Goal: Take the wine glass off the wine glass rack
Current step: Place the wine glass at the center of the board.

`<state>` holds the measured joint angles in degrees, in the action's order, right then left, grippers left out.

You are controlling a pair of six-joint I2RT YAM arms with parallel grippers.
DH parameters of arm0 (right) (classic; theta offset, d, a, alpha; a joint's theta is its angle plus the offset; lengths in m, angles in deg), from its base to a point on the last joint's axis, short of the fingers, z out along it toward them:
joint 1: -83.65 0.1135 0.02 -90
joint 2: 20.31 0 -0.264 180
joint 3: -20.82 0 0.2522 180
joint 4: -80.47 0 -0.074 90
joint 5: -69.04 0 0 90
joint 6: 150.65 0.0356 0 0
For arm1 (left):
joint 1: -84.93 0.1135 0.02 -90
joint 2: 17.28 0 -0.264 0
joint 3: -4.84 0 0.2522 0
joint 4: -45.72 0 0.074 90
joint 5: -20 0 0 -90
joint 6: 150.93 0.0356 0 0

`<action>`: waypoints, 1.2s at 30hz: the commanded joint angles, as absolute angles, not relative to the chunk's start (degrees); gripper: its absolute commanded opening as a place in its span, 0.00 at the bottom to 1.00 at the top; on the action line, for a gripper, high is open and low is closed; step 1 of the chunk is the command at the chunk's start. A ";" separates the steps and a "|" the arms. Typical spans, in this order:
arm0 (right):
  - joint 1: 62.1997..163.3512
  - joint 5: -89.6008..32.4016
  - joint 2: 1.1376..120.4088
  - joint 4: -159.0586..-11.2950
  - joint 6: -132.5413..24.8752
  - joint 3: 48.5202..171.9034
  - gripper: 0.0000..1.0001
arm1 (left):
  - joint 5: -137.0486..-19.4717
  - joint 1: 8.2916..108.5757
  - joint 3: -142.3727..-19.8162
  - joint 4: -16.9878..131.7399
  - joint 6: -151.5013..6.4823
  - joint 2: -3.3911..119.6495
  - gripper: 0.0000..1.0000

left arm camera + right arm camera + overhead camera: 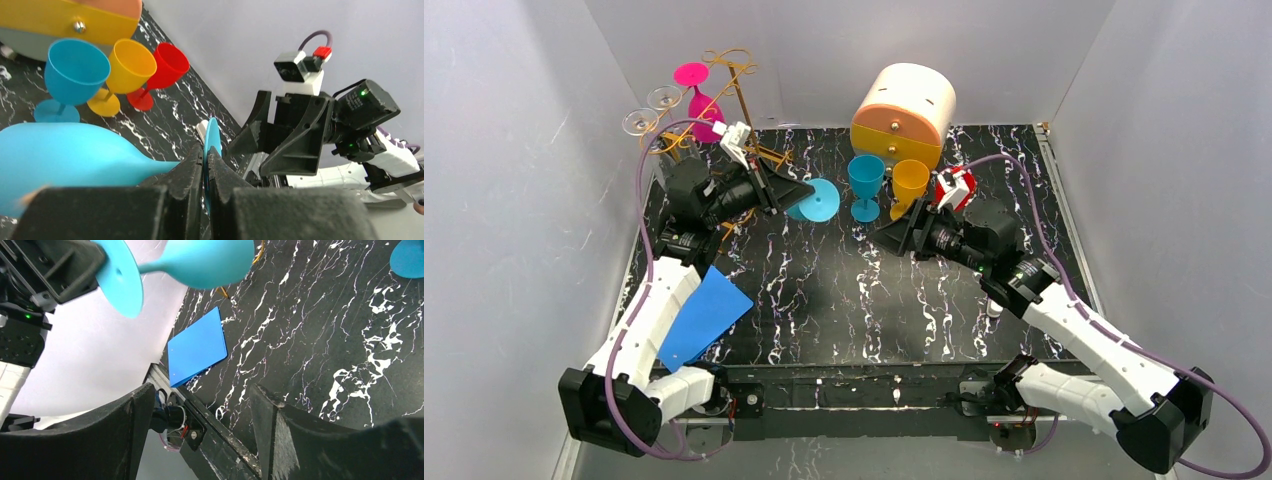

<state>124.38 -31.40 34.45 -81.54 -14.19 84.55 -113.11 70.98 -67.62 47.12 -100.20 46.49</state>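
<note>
The gold wire wine glass rack (742,95) stands at the back left with a pink glass (694,80) and clear glasses (650,108) hanging on it. My left gripper (796,192) is just right of the rack, shut on the round foot (212,134) of a light-blue wine glass (822,200). The glass lies sideways above the table, its bowl (60,155) to the left in the left wrist view. It also shows in the right wrist view (200,257). My right gripper (894,236) is open and empty, facing the glass from the right (202,390).
A blue (865,180), a yellow (910,182) and a red glass (167,65) stand upright before the round cream-and-orange drawer box (904,110). A blue sheet (704,315) lies at the front left. White walls enclose the black marble table (854,300).
</note>
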 commanded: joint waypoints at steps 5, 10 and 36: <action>124.51 -37.03 36.38 -88.91 -10.94 85.16 0.76 | -116.07 67.91 -62.65 49.37 -101.31 41.37 0.00; 124.52 -42.01 36.76 -97.97 -8.18 83.02 0.70 | -119.13 66.79 -60.36 49.72 -102.61 40.04 0.00; 124.46 -54.65 43.21 -107.35 -3.28 82.79 0.10 | -116.49 59.36 -59.86 50.35 -101.91 41.09 0.00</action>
<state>124.20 -53.36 44.31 -102.72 -3.85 83.40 -117.16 59.61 -59.99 49.94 -102.93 42.03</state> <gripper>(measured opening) 0.153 0.030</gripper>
